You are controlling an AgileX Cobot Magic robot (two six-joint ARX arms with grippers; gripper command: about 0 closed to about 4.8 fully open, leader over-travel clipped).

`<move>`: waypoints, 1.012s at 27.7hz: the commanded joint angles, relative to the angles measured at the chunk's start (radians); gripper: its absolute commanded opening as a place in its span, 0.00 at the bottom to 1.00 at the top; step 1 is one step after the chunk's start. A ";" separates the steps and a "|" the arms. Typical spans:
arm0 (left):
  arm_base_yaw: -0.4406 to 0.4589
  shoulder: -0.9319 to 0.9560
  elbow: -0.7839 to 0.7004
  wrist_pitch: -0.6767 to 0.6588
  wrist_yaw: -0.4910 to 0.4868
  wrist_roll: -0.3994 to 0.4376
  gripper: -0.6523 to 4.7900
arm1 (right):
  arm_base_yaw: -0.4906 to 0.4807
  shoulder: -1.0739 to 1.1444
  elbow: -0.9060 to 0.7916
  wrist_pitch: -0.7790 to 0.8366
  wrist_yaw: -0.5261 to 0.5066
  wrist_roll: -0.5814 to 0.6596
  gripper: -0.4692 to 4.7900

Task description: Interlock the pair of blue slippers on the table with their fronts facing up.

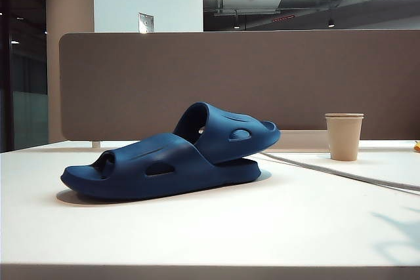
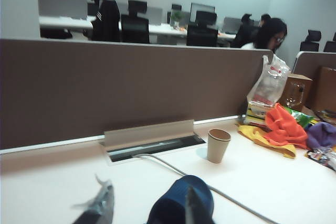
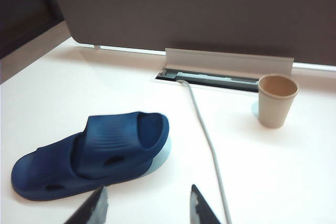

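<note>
The pair of blue slippers lies nested on the white table (image 1: pixel 275 227). The front slipper (image 1: pixel 157 168) lies flat, and the rear slipper (image 1: pixel 230 132) runs through its strap with the toe raised to the right. Neither gripper shows in the exterior view. My left gripper (image 2: pixel 147 209) is open above the table, and one fingertip (image 2: pixel 191 205) overlaps the rounded end of a slipper (image 2: pixel 176 195) behind it. My right gripper (image 3: pixel 148 208) is open and empty, hovering just short of the slippers (image 3: pixel 94 150).
A paper cup (image 1: pixel 344 137) stands to the right of the slippers. A grey cable (image 1: pixel 341 172) runs from a slot (image 3: pixel 210 74) at the foot of the grey-brown divider (image 1: pixel 262 77). Coloured cloths and a bag (image 2: pixel 283 127) lie far right.
</note>
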 commanded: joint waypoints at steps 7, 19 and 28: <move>0.000 -0.113 -0.042 -0.125 -0.027 0.002 0.44 | 0.002 -0.182 -0.108 0.003 0.002 0.032 0.46; 0.000 -0.269 -0.193 -0.151 -0.026 -0.045 0.44 | 0.001 -0.259 -0.125 -0.171 0.019 0.032 0.47; 0.000 -0.313 -0.260 -0.252 -0.023 -0.047 0.44 | 0.001 -0.296 -0.127 -0.199 0.017 0.032 0.47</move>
